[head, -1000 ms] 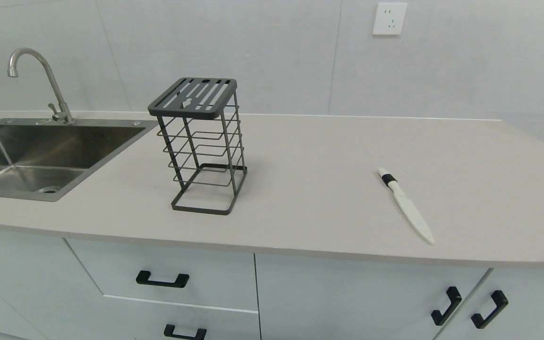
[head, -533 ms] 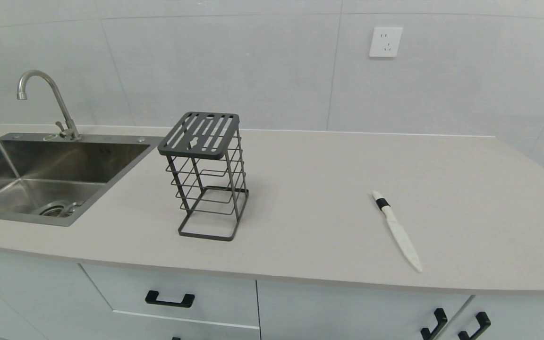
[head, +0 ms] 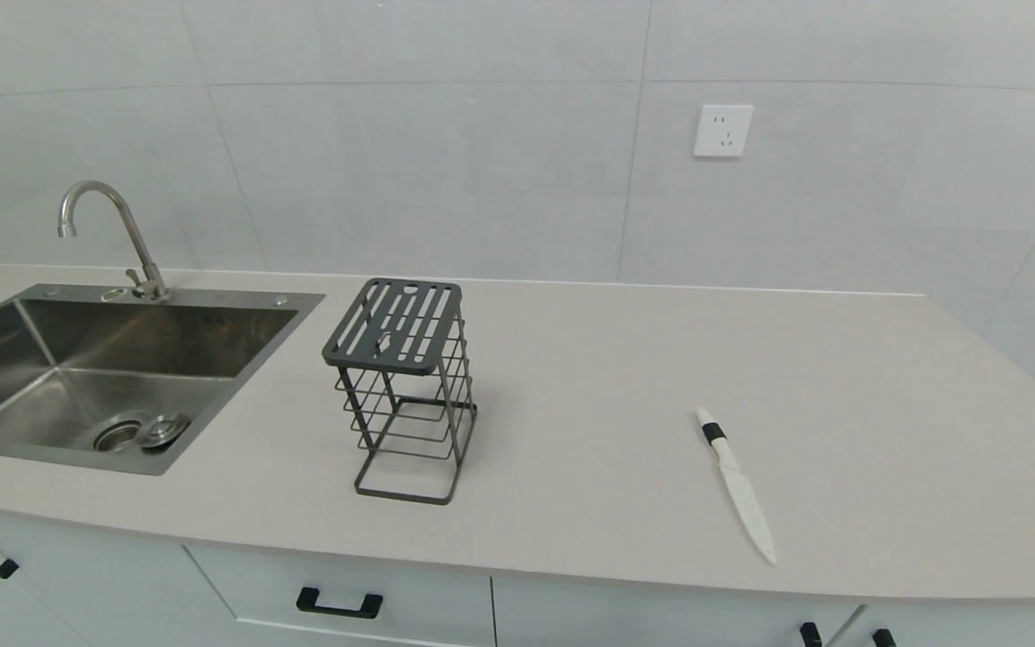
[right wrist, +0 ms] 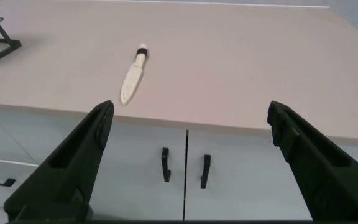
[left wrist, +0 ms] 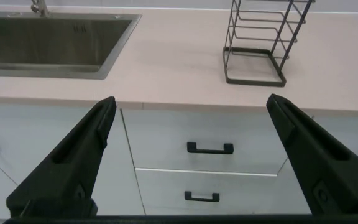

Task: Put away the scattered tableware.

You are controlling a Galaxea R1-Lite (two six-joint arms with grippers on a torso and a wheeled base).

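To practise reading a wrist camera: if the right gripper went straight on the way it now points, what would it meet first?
The right gripper would probably meet the cabinet doors below the counter, near their black handles; depth is unclear. The knife lies higher, on the counter.

Head camera swung upward, more wall (head: 446, 180), less cabinet front (head: 589, 620)
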